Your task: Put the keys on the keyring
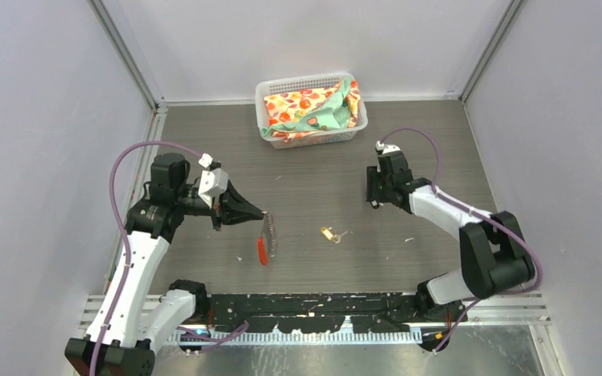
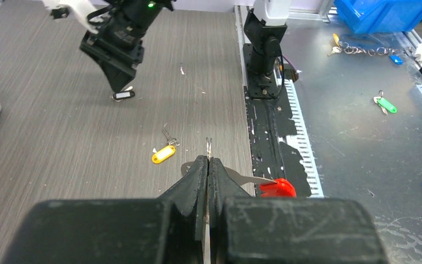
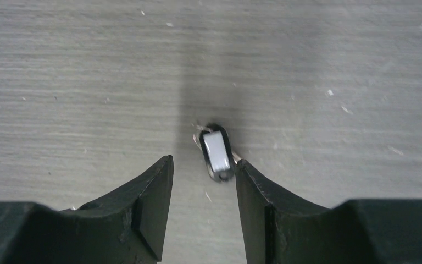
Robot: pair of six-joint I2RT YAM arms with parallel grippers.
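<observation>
White basket (image 1: 298, 81) holds crumpled floral cloth (image 1: 306, 106), while left gripper (image 1: 260, 213) pinches the keyring (image 1: 267, 232).

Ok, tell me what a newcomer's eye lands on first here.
The left gripper, shut on the keyring, with its red tag dangling left of centre. The right gripper, jaws open astride a small black-rimmed key on the right, and the patterned cloth in the white basket at the far edge.

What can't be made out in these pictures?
- Right wrist view: the black-headed key is blurred, and its blade cannot be seen.
- Top view: the right gripper covers part of that key.
- Left wrist view: the shut left gripper hides most of the keyring; only its red tag and slivers of metal show.
- Top view: the yellow key is too small for detail.
</observation>
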